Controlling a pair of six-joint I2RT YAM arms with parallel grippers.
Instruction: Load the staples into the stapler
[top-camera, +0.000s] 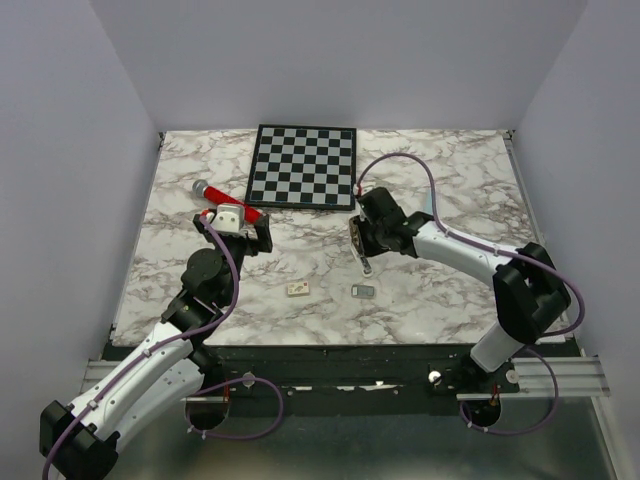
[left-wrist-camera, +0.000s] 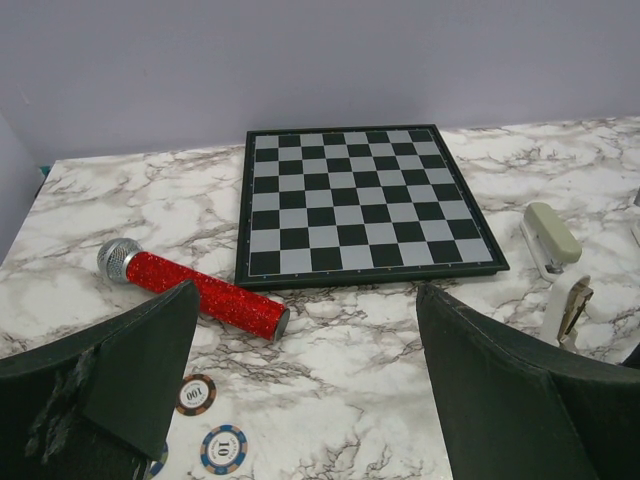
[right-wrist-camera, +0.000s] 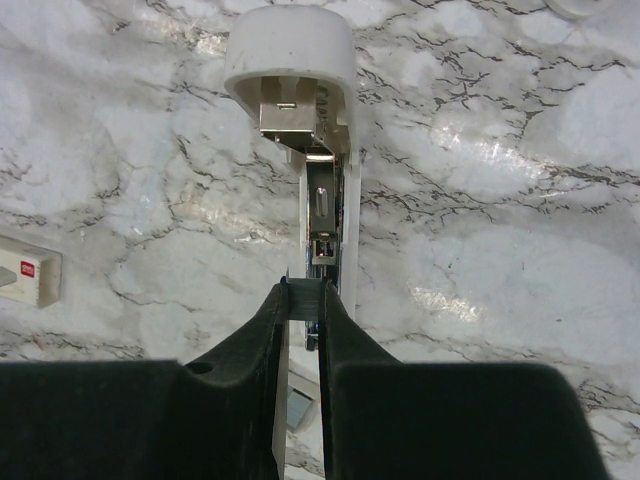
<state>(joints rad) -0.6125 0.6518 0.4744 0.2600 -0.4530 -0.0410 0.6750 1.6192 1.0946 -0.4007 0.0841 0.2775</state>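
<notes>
The right fingers (right-wrist-camera: 272, 325) are holding the small grey block of staples over the opened stapler (right-wrist-camera: 318, 200) on the counter (top-camera: 450, 290), and the left fingers (left-wrist-camera: 150, 350) are hovering spread wide, holding nothing.

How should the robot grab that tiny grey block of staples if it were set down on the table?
Probably from straight above. The staples would lie flat on the marble table, too low to pinch from the side. Pinch the two long edges, across the narrow width, near the middle so the block stays level. The stapler lies there too, so stay clear of that.
</notes>
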